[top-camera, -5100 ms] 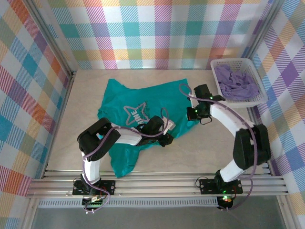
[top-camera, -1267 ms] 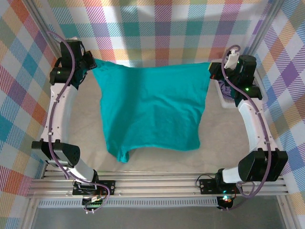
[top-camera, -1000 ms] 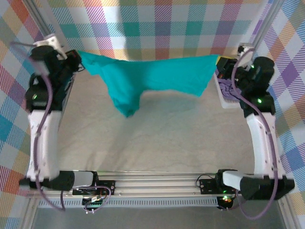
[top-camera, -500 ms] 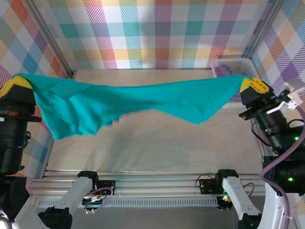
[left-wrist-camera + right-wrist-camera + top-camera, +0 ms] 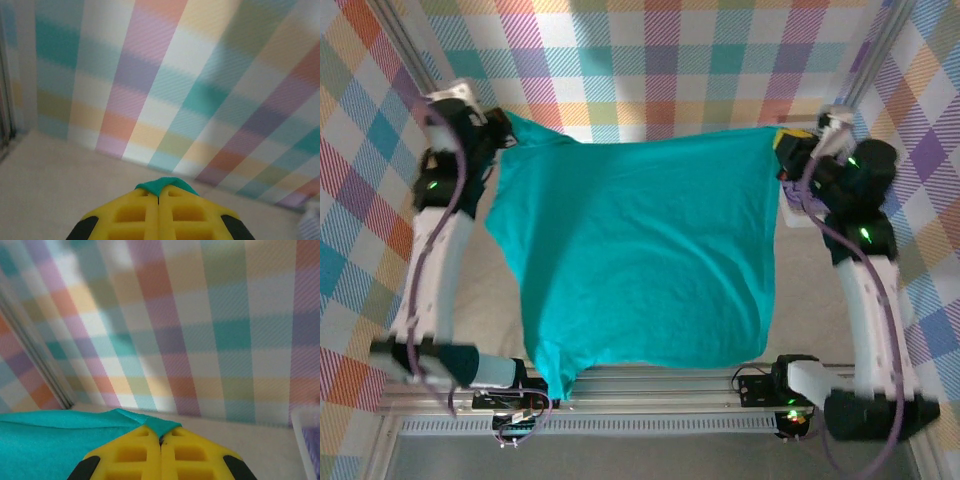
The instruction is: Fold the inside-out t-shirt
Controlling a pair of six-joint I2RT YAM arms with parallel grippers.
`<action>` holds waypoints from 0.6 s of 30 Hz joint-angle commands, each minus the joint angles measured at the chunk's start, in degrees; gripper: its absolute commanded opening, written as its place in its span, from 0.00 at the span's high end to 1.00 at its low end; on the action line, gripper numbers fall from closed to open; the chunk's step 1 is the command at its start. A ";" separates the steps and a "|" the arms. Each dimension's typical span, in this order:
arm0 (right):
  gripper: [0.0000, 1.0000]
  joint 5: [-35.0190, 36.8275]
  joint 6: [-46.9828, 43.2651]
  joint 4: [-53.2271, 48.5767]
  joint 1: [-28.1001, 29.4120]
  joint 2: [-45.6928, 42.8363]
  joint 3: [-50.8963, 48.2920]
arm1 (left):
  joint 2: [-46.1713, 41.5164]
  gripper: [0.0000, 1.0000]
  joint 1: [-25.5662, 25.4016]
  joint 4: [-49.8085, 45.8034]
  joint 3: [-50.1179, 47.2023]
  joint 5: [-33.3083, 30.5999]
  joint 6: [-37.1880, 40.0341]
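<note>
1. From above, the teal t-shirt (image 5: 640, 260) is stretched out as one wide sheet between the two arms and covers most of the counter (image 5: 485, 300).
2. Its top corners sit at the far side. One is at the left hand (image 5: 500, 128) and the other at the right hand (image 5: 782, 140), with the top edge running nearly straight between them.
3. The shirt's lower left corner reaches down to the metal rail (image 5: 650, 385) at the near edge. Whether the cloth touches the counter cannot be told from this view.
4. The overhead view is too coarse to show the grip. The left wrist view does: the yellow fingers (image 5: 135, 212) are pressed together, and a small sliver of teal cloth (image 5: 166, 183) is pinched at their tips.
5. That view looks past the hand to the plaid wall (image 5: 175, 75) and bare counter, and the shirt's body falls outside it.
6. The right wrist view shows more cloth. The yellow fingers (image 5: 132, 452) are clamped together on a corner of the shirt, and the fabric spreads away to the lower left (image 5: 50, 440).
7. At the right edge of that view is the rim of a white basket (image 5: 302, 430), with something purple inside it, blurred.
</note>
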 commanded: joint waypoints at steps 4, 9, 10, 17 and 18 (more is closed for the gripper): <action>0.97 4.25 1.17 12.63 1.76 32.12 7.68 | 26.35 0.91 0.72 10.89 5.71 -0.54 -3.00; 0.77 6.58 3.23 2.34 2.35 57.70 30.50 | 50.43 0.66 0.43 -4.41 33.11 4.86 -5.02; 0.73 7.84 2.86 0.79 2.60 59.08 31.96 | 51.64 0.60 0.37 -5.46 34.99 5.91 -5.04; 0.63 8.42 -0.10 -2.62 5.14 48.22 16.77 | 32.38 0.47 0.02 6.48 5.11 9.64 -10.62; 0.62 7.78 0.12 -3.85 5.58 46.36 14.23 | 28.72 0.46 -0.24 9.92 -1.09 10.36 -12.50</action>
